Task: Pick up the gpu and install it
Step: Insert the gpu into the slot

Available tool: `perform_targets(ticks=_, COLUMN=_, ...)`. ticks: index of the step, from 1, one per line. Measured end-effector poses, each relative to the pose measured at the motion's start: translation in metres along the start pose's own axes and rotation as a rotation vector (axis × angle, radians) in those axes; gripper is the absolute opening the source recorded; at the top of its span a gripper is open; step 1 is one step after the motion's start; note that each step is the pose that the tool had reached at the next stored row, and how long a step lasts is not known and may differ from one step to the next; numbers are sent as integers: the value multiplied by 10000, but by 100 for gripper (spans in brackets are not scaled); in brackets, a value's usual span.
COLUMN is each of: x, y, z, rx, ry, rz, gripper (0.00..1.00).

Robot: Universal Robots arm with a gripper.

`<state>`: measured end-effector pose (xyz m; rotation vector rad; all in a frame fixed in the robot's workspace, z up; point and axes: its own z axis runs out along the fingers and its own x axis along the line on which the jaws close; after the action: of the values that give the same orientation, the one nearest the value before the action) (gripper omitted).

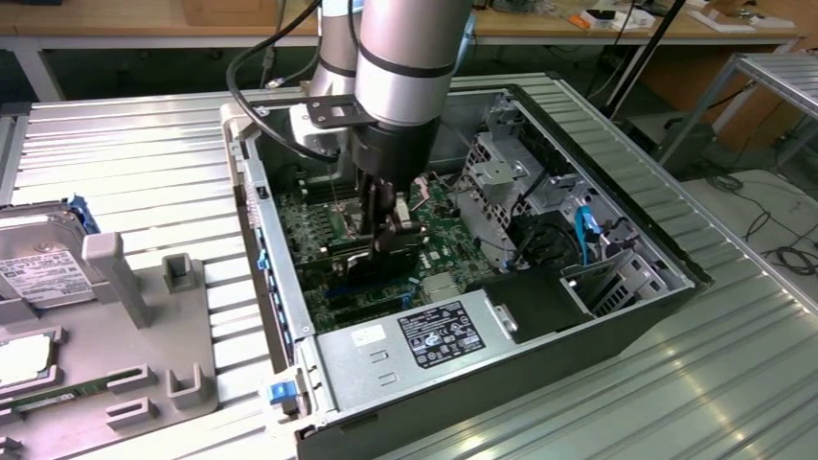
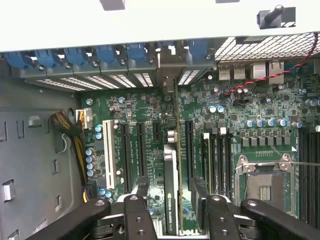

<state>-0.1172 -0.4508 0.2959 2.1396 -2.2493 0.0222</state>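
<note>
One arm is seen in the exterior view, reaching down into one open computer case (image 1: pixel 626 230) that lies on its side on the ribbed metal bench (image 1: pixel 141 182). The claw (image 1: pixel 394 233) is lowered close over the green motherboard (image 1: pixel 306 225), and a dark card, judged to be the gpu (image 1: pixel 390 261), stands on edge between the part-open fingers. One power supply (image 1: pixel 435 331) with a label sits at the near end of the case. On the exterior view's left, well apart from the case, one grey holder tray (image 1: pixel 153 326) is seen, with one silver hard drive (image 1: pixel 38 264) on it.

One gpu (image 2: pixel 170 190) is seen in the wrist view, standing between two black fingers (image 2: pixel 200 192) that are part open, clear of its two faces. Its long axis is judged to run along the expansion slots, from the claw (image 2: pixel 171 195) toward the row of bracket openings (image 2: pixel 120 80) at the case wall, and its bracket end points to that wall. Its lower edge appears to sit at or in one slot; whether it is fully seated cannot be told. Several black slots and one white slot (image 2: pixel 106 152) lie parallel beside it. One empty processor socket (image 2: pixel 265 182) is seen to one side.
</note>
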Motion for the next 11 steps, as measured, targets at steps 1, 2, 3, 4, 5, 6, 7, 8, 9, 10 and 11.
perform_targets(ticks=1, x=0, y=0, z=0, rx=0, ry=-2, rz=0, gripper=45)
perform_targets(ticks=2, x=0, y=0, z=0, rx=0, ry=-4, rz=0, gripper=38)
perform_targets(ticks=3, x=0, y=0, z=0, rx=0, ry=-4, rz=0, gripper=32)
perform_targets(ticks=4, x=0, y=0, z=0, rx=0, ry=-9, rz=-1, gripper=26)
perform_targets(ticks=5, x=0, y=0, z=0, rx=0, ry=-12, rz=-1, gripper=20)
perform_targets(ticks=6, x=0, y=0, z=0, rx=0, ry=-14, rz=0, gripper=14)
perform_targets(ticks=7, x=0, y=0, z=0, rx=1, ry=-16, rz=0, gripper=11)
perform_targets(ticks=8, x=0, y=0, z=0, rx=1, ry=-19, rz=-1, gripper=11)
perform_targets(ticks=9, x=0, y=0, z=0, rx=1, ry=-21, rz=-1, gripper=11)
perform_targets(ticks=10, x=0, y=0, z=0, rx=0, ry=-23, rz=-1, gripper=11)
perform_targets(ticks=11, x=0, y=0, z=0, rx=1, ry=-25, rz=-1, gripper=11)
